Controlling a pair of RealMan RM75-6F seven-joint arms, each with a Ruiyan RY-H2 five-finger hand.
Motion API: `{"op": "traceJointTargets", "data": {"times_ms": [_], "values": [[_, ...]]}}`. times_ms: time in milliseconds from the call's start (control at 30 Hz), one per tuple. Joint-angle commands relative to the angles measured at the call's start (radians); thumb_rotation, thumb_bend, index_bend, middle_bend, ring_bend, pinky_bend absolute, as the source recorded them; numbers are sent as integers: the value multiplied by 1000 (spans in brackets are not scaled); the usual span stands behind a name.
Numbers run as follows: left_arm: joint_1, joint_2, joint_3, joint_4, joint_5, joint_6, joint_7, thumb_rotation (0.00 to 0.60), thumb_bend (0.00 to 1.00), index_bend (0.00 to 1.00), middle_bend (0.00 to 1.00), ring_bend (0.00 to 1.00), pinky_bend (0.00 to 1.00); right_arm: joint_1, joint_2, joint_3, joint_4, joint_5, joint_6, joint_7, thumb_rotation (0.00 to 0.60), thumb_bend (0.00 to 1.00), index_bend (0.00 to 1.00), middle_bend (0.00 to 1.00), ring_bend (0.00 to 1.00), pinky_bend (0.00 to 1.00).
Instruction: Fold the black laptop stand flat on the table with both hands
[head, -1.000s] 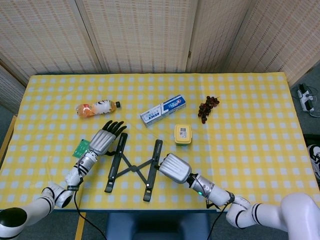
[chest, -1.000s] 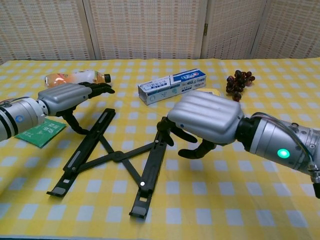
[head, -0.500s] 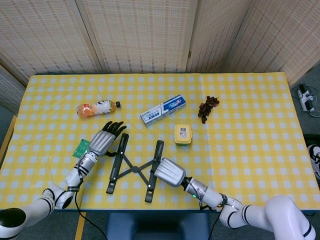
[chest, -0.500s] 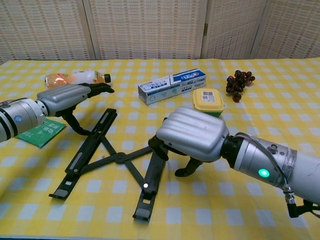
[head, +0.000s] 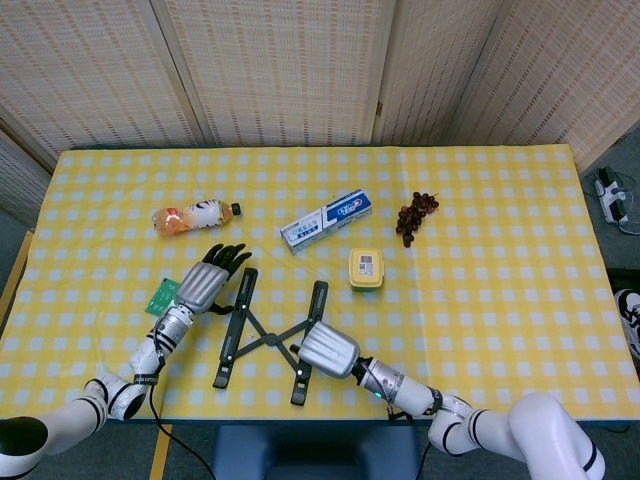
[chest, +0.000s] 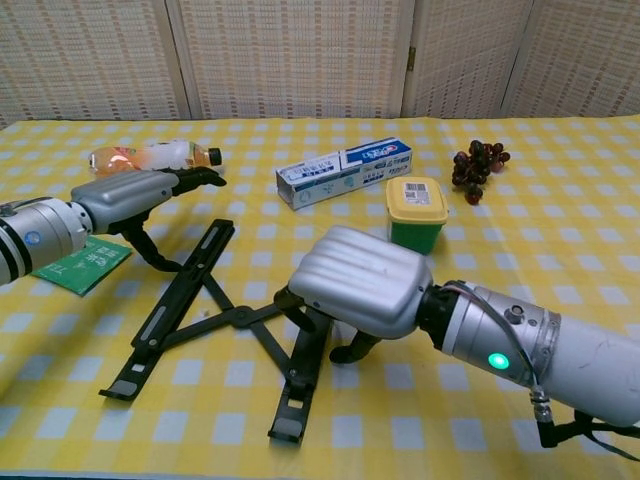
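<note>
The black laptop stand (head: 266, 337) lies low on the yellow checked table (head: 480, 290), its two rails joined by crossed struts (chest: 240, 318). My right hand (chest: 360, 282) covers the middle of the right rail (chest: 298, 385), fingers curled over it on one side and the thumb on the other. In the head view this right hand (head: 328, 350) sits near the front edge. My left hand (chest: 128, 200) hovers beside the far end of the left rail (chest: 172, 308), fingers stretched out and the thumb hooked down just left of the rail, holding nothing. From the head view the left hand (head: 208, 281) shows the same.
A green card (chest: 82, 264) lies under my left forearm. Behind the stand are an orange drink bottle (head: 195, 215), a toothpaste box (head: 326, 221), a yellow-lidded container (head: 366, 269) and a bunch of dark grapes (head: 415, 215).
My right hand has slid left and nearer the front edge along the right rail, which has hardly moved. The left hand has hardly moved.
</note>
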Motion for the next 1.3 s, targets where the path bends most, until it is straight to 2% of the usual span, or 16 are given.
{"op": "traceJointTargets", "data": {"times_ms": [33, 433, 1300], "values": [[0, 0, 1, -3, -2, -3, 2, 600, 168, 0, 0, 0, 0, 5, -11, -2, 16, -2, 5, 6, 600, 147, 625, 858, 845, 815], [-3, 10, 1, -39, -9, -18, -4, 600, 168, 0, 0, 0, 0, 20, -48, -2, 70, -5, 22, 24, 600, 146, 625, 858, 845, 815], [-23, 52, -2, -195, -26, -71, -5, 600, 169, 0, 0, 0, 0, 60, -123, 13, 168, 1, 57, 52, 600, 146, 625, 859, 845, 815]]}}
